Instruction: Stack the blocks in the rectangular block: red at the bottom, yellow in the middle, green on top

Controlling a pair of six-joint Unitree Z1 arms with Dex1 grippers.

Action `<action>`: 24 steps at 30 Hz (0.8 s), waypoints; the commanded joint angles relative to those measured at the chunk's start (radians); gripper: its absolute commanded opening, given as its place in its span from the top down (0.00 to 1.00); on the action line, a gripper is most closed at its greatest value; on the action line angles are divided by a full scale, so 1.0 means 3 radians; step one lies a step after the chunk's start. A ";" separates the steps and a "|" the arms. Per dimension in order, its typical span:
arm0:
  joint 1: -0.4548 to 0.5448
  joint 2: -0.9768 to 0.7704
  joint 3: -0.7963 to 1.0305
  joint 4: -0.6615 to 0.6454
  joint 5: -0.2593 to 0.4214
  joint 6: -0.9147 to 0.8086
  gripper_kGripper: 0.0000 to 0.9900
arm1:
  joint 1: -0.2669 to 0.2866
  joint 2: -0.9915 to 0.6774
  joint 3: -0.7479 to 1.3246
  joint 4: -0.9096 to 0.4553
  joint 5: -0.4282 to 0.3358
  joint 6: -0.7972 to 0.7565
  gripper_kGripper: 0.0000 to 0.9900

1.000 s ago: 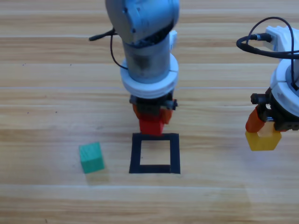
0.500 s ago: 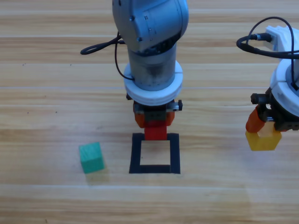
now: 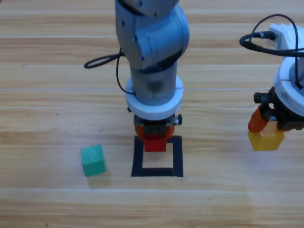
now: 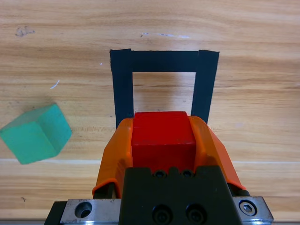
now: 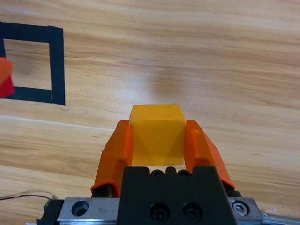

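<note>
Wood grain of a pale plank worktop [image 3: 47,61] fills the view from above, with my two grey arms coming in, the left from the top edge and the right from the right edge. My left pincer [image 3: 154,137] hangs at the middle, its orange jaws clenched on a small plain red cube [image 3: 155,144]. Directly below it in that view lies the flat black tape outline of a rectangle [image 3: 177,156], bare wood showing inside.

The relation that matters is this: the red cube sits over the far strip of the tape, the side nearest my arm, not over the open middle. The left wrist view confirms it. There the red cube [image 4: 163,138] is held between the jaws of my left pincer [image 4: 161,140], and the tape rectangle [image 4: 123,89] stretches away straight ahead of the cube, square to my jaws. So I judge the cube has to travel a little forward, along the line my pincer points, before it goes down. No turning seems needed. I cannot tell how high the cube hangs above the wood.

A small teal-green cube [image 3: 92,160] rests on the worktop to the left of the rectangle, apart from it and turned slightly askew.

My right pincer [image 3: 267,130] waits near the right edge, well apart from the rectangle, clenched on a small plain yellow cube [image 3: 265,140]. The left arm is clearly the nearer one.
</note>
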 commanded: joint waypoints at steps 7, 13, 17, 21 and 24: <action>-0.0080 0.0261 0.0282 -0.0309 0.0017 0.0070 1.00 | -0.0007 0.0189 -0.0054 0.0052 0.0023 -0.0018 1.00; -0.0085 0.0287 0.0338 -0.0432 0.0012 0.0075 1.00 | -0.0007 0.0194 -0.0054 0.0052 0.0018 -0.0018 1.00; -0.0085 0.0307 0.0349 -0.0468 0.0012 0.0075 1.00 | -0.0007 0.0205 -0.0064 0.0052 0.0018 -0.0018 1.00; -0.0085 0.0328 0.0349 -0.0483 0.0017 0.0075 1.00 | -0.0007 0.0210 -0.0064 0.0052 0.0018 -0.0023 1.00; -0.0085 0.0348 0.0349 -0.0494 0.0017 0.0070 1.00 | -0.0007 0.0215 -0.0064 0.0052 0.0018 -0.0023 1.00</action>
